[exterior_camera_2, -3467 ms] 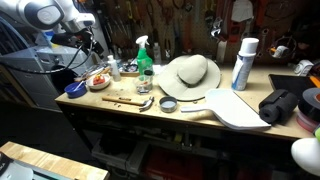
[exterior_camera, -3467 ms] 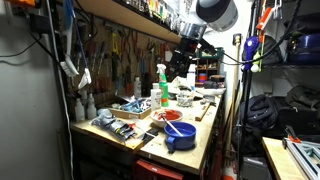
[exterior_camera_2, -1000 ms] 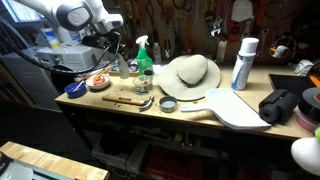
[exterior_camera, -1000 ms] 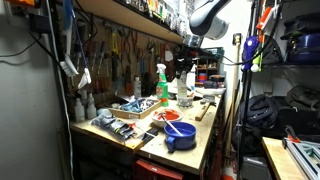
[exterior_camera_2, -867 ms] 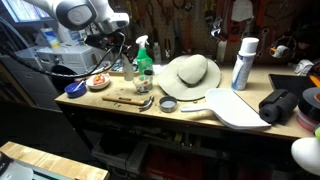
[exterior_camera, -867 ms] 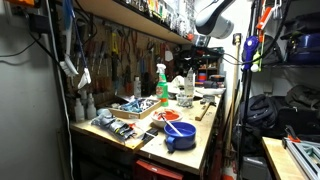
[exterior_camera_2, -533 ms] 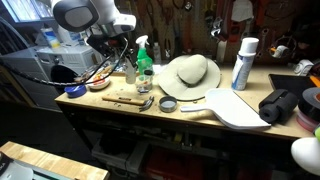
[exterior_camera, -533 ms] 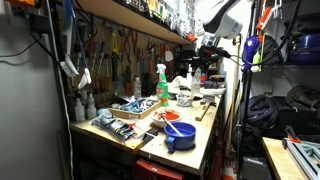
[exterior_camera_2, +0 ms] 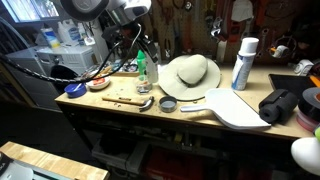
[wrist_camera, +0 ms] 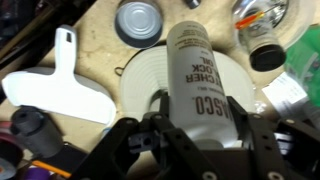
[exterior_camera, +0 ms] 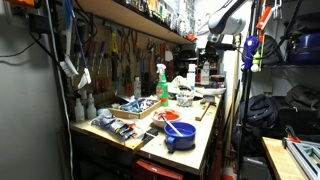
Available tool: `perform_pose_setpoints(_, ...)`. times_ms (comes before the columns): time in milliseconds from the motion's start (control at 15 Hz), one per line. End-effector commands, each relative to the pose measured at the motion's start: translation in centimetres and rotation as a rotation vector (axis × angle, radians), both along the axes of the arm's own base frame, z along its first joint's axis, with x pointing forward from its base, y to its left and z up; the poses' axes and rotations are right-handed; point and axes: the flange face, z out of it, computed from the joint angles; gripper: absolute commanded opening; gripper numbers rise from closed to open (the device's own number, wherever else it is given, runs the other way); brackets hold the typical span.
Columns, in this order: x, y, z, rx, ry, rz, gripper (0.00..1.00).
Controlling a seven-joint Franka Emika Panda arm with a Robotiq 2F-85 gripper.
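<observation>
My gripper (wrist_camera: 200, 128) is shut on a white cylindrical bottle (wrist_camera: 196, 80) with a printed label, its black fingers (wrist_camera: 252, 125) clamping both sides of the upper body. The bottle hangs in the air over a pale straw hat (wrist_camera: 138, 88), whose brim shows under it. In both exterior views the gripper (exterior_camera_2: 145, 47) (exterior_camera: 204, 63) is raised above the workbench, past the green spray bottle (exterior_camera_2: 143, 72). The bottle itself is small and hard to make out there.
A round tin (exterior_camera_2: 168, 104) and a white dustpan lie in front of the hat. A tall white spray can (exterior_camera_2: 243, 62) stands further along. A blue bowl (exterior_camera_2: 75, 89), a red dish (exterior_camera_2: 99, 82), a dark-capped jar (wrist_camera: 263, 42) and hanging tools crowd the bench.
The arm has lifted the bottle off the bench near the red dish and carried it along, past the green spray bottle, until it hangs over the hat. The jaws were open before and are now shut on it.
</observation>
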Motion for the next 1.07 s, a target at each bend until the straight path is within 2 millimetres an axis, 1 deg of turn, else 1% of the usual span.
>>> perform_pose_setpoints(0, -1.6, -3.6, -1.2, -0.047, 0.065, -0.154, 0.31)
perform_pose_setpoints(67, -1.5, -3.7, -2.5, -0.045, 0.053, -0.2, 0.31)
perform_pose_setpoints(200, -1.1, -2.9, -4.1, 0.001, 0.007, -0.261, 0.31)
perform_pose_setpoints(400, 0.1, -3.5, -5.8, -0.034, -0.079, -0.341, 0.31)
perform_pose_setpoints(533, 0.3, -4.5, -6.5, -0.08, -0.094, -0.371, 0.31)
perform_pose_setpoints(600, 0.0, -5.0, -6.8, -0.1, -0.072, -0.38, 0.31)
perform_pose_setpoints(667, -0.4, -5.1, -7.0, -0.1, -0.038, -0.379, 0.31)
perform_pose_setpoints(733, -0.5, -4.8, -7.3, -0.097, -0.018, -0.373, 0.31)
perform_pose_setpoints(1000, 0.3, -3.5, -7.6, -0.089, -0.029, -0.343, 0.31)
